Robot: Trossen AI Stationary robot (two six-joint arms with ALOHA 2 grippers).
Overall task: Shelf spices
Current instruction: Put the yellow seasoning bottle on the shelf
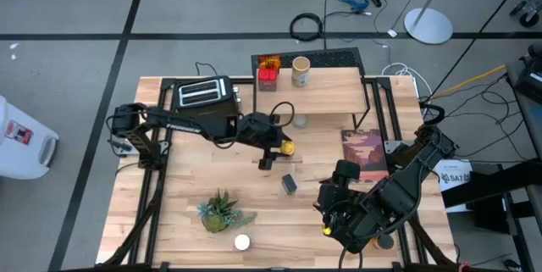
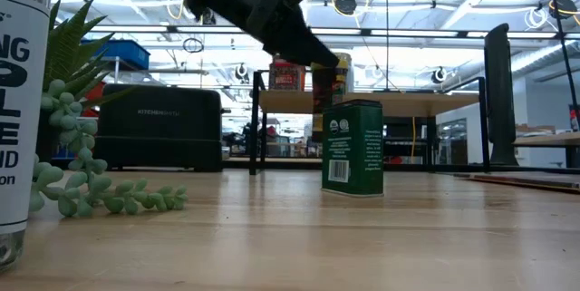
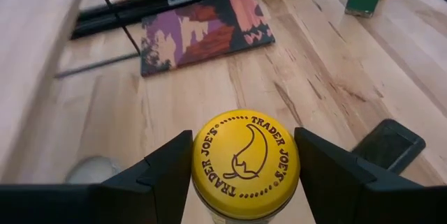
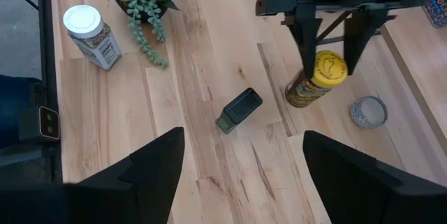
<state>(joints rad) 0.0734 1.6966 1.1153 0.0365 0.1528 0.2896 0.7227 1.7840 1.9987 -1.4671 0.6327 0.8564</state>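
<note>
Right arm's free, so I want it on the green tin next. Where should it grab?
From straight above, jaws across its two broad flat faces, just under the lid. The green tin stands upright with bare table all round, but skewed to the table edges, so the right gripper would probably need turning first.

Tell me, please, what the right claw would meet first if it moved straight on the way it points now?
Probably the small dark square tin on the wooden table, between the open right claw fingers' line; depth is unclear.
</note>
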